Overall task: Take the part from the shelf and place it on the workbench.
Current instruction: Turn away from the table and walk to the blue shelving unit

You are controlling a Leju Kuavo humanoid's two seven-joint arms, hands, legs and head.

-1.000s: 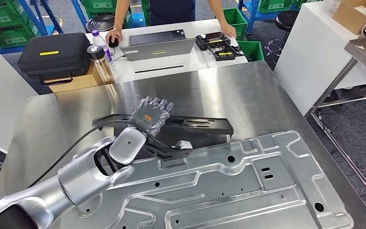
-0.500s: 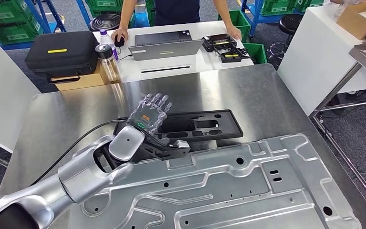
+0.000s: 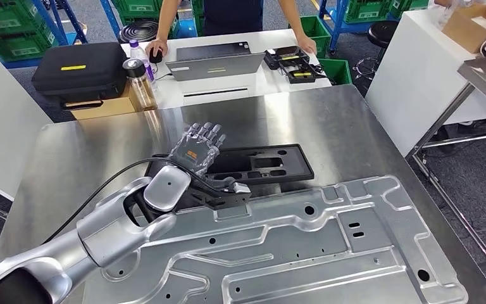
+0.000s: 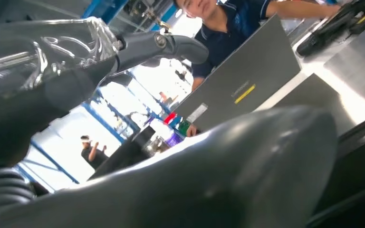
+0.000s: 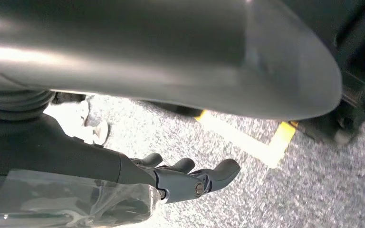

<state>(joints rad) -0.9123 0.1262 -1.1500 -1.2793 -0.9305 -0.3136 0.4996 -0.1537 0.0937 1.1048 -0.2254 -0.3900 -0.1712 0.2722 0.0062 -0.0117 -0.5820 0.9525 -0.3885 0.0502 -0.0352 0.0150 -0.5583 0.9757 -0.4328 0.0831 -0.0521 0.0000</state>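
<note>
One part: a black plastic tray-like part (image 3: 262,166) with cut-out recesses lies flat on the steel counter (image 3: 329,120), its near edge just beside the far edge of the stamped panel.
Stamped panel: a large silver sheet-metal panel (image 3: 304,253) with ribs and holes covers the near half of the counter.
Left arm: the silver left arm (image 3: 101,231) comes in from the lower left and reaches forward over the panel's far left corner toward the part.
Left hand: the left hand (image 3: 196,152), wrapped in clear plastic, is raised with its back to the head camera, over the left end of the part.
Left fingers: the fingers (image 3: 207,133) are spread and point away from the robot; the thumb (image 3: 228,189) sits low along the part's near edge. I cannot tell whether the hand touches or grasps the part.
Left wrist view: the thick grey thumb (image 4: 209,175) lies in the foreground and a dark finger (image 4: 161,47) stretches out above it, apart from it.
Right hand: the right hand (image 5: 171,178) hangs above a speckled grey floor (image 5: 266,199) with a yellow line (image 5: 247,142); its dark fingers (image 5: 218,171) are lightly curved, apart, and hold nothing.
Beyond the counter: a white table (image 3: 228,82) carries a laptop (image 3: 215,62), a black case (image 3: 79,73), a bottle (image 3: 136,82) and black devices (image 3: 291,62).
Person: a person (image 3: 228,12) stands behind the white table with both hands on it.
</note>
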